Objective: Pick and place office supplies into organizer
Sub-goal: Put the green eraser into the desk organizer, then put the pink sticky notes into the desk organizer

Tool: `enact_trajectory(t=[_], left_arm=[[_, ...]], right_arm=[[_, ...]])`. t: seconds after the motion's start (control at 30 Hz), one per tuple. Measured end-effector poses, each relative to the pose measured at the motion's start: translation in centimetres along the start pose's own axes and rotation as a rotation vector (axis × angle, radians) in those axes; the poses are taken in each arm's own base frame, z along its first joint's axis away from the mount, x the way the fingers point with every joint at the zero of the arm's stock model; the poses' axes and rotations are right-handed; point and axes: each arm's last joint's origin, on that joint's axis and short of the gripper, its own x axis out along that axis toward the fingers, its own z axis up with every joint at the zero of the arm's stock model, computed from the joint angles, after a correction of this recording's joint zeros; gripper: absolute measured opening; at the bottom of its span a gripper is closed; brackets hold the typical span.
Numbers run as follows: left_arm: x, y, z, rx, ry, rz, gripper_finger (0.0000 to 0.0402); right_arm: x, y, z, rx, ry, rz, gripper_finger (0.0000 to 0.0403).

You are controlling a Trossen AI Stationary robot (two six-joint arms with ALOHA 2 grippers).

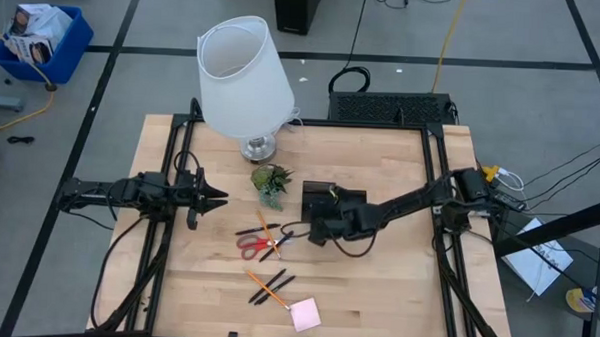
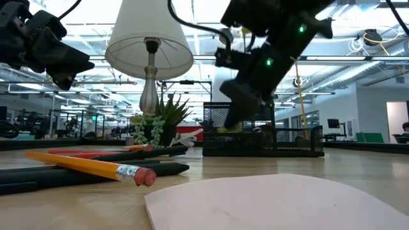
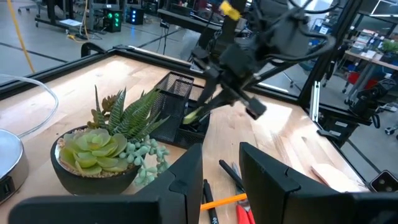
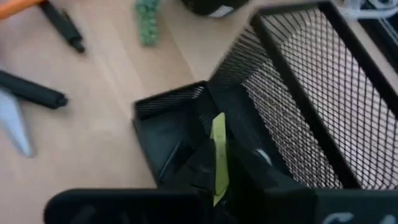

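The black mesh organizer [image 1: 329, 195] [image 4: 298, 93] stands mid-table beside the small plant. My right gripper [image 1: 324, 211] [image 4: 217, 180] reaches in from the table's right and sits over the organizer's low front compartment, shut on the small yellow-green piece [image 4: 219, 149]. Red-handled scissors [image 1: 252, 245], black and orange pens and pencils [image 1: 269, 286] and the pink sticky-note pad [image 1: 304, 314] lie flat on the table nearer the near edge. My left gripper [image 1: 219, 196] [image 3: 221, 180] hovers open at the table's left, touching nothing. My right gripper pinches the yellow-green piece between its two fingers, which come slanting down from the table's right. The piece's free end [image 3: 191, 116] pokes past the fingertips into the organizer's low compartment. The fingers hide the held end, and I cannot tell whether the piece touches the tray.
A white-shaded lamp [image 1: 243, 81] stands at the far left of the table, and the green plant [image 1: 270, 182] sits between it and the organizer. Black frame rails [image 1: 435, 183] run along the table's sides. Bare wood [image 1: 396, 282] shows right of the pens.
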Motion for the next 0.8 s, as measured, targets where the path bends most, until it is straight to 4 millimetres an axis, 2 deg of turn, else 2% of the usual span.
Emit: enact_trajectory(t=[0.2,0.6,0.7,0.8], left_arm=[[0.0,0.0,0.0,0.0,0.0,0.0,0.0108],[0.0,0.0,0.0,0.0,0.0,0.0,0.0108],[0.0,0.0,0.0,0.0,0.0,0.0,0.0108],[0.0,0.0,0.0,0.0,0.0,0.0,0.0108]], right_arm=[[1.0,-0.2,-0.8,0.023,-0.066,0.043,0.0027],[0.6,0.6,-0.4,0.002,-0.167,0.082,0.0119],[-0.3,0.3,0.1,0.024,-0.19,0.099,0.0139],[-2.3,0.2,0.8,0.038,-0.226,0.145,0.0148]])
